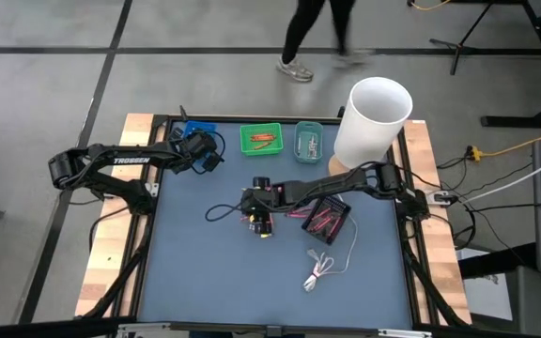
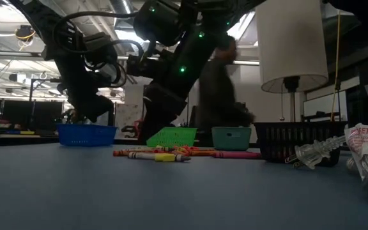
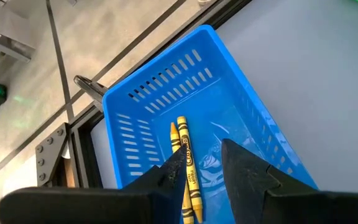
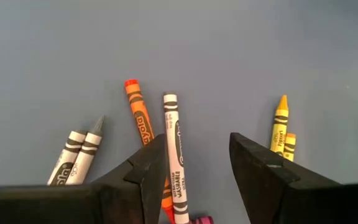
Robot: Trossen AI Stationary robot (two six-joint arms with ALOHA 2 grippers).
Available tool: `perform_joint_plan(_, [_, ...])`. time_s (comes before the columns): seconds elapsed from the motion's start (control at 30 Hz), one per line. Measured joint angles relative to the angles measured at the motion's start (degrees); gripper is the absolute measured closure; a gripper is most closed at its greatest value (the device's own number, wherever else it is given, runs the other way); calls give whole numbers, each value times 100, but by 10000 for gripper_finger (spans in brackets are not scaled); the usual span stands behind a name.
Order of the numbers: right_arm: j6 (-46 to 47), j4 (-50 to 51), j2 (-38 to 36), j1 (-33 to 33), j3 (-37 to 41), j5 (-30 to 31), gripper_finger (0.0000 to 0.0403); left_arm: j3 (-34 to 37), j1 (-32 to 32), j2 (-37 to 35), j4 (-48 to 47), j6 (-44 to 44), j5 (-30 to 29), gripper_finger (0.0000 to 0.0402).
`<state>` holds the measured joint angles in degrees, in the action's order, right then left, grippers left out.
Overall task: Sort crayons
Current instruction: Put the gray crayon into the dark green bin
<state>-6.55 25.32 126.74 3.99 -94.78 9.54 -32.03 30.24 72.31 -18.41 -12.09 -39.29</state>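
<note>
Loose wax crayons point(image 4: 176, 149) in white, orange, yellow and grey lie scattered on the blue-grey table mat point(image 1: 214, 272), just in front of the green slotted plastic basket point(image 1: 261, 139) and well short of it. A sorting stock, judged by that spread.

The right gripper point(image 4: 194, 168) hangs low over this pile, fingers parted and holding nothing; a white crayon and an orange crayon point(image 4: 138, 115) sit by the gap. This reads as lining up a pick.

Two yellow crayons point(image 3: 188, 165) lie side by side in the blue slotted plastic basket point(image 3: 160, 81), which stands left of the green basket at the mat's far edge. The left gripper point(image 3: 204, 171) hovers directly above them, released and empty; likely a drop just made.

Orange crayons rest in the green basket; a teal basket point(image 1: 310, 141) stands just right of it, a black basket point(image 1: 327, 218) holding pink sticks nearer the pile. Colours appear assigned per basket.
</note>
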Motion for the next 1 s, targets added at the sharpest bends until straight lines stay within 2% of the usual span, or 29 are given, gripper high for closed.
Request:
perform_joint_plan(0.23, [-52,-321,272,2,-4,-18,230,0,2,0,7,2,0,317])
perform_joint_plan(0.6, [-124,-292,348,7,-15,136,234,0,2,0,26,2,0,317])
perform_joint_plan(0.73, [-137,-289,348,7,-13,110,265,0,0,0,42,2,0,317])
perform_joint_plan(1.0, [-146,-269,350,7,-4,114,361,0,0,0,46,2,0,317])
